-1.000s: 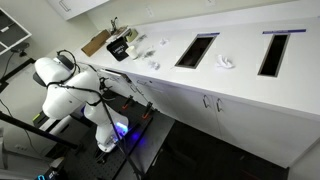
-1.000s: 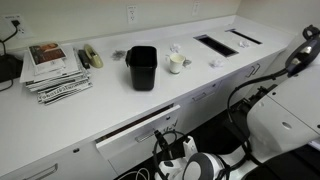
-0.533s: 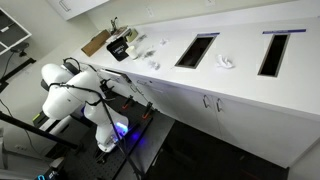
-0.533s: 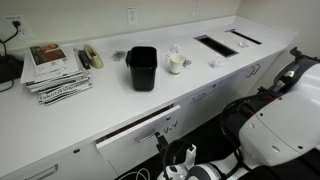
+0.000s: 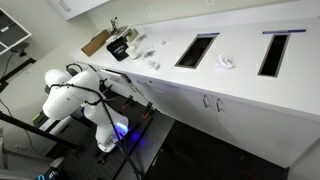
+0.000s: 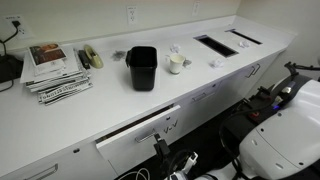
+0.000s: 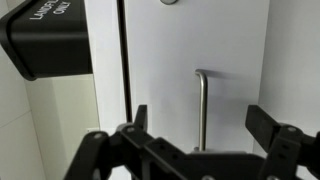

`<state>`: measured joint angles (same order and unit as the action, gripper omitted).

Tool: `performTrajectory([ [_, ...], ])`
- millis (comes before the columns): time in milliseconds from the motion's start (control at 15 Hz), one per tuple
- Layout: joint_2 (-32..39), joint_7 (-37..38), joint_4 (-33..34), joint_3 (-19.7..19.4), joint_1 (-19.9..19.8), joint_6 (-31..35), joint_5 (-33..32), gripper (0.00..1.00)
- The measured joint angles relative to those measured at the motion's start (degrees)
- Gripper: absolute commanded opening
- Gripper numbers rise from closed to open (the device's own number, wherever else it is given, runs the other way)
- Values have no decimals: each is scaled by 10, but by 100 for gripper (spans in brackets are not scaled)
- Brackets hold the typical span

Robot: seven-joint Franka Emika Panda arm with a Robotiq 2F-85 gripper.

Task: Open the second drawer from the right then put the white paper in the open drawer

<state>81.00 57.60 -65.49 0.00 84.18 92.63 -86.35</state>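
Second drawer from the right (image 6: 140,138): we take it to be the shallow, flat white front under the counter (image 6: 100,105), below the black bin (image 6: 141,67), with a dark gap along its top edge; how far it stands out we cannot tell. Reading this countertop from left to right, we find a stack of magazines (image 6: 52,70), a tape dispenser (image 6: 92,56), the bin, a white cup (image 6: 176,63) and two rectangular openings (image 6: 212,44). In an exterior view the crumpled white paper (image 5: 226,63) lies on the counter between those openings. In the wrist view, left to right, we see a black box with white lettering (image 7: 50,40), a white drawer front (image 7: 230,60) and its vertical bar handle (image 7: 202,105). The gripper (image 7: 200,128) is spread wide and grasps nothing, its fingers (image 7: 140,120) flanking the handle in the frame.
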Motion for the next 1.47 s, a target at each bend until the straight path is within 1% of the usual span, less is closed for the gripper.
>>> performTrajectory([
  [267,4,-2,1,0,-8,0,0,100],
  [733,31,-51,31,0,-46,16,-11,100],
  [800,31,-56,32,0,-48,20,-16,75],
  [867,31,-59,33,0,-50,24,-21,72],
  [933,31,-62,34,0,-51,27,-26,66],
  [1067,31,-68,35,0,-51,27,-32,49],
  [1467,31,-69,37,8,-49,27,-39,4],
])
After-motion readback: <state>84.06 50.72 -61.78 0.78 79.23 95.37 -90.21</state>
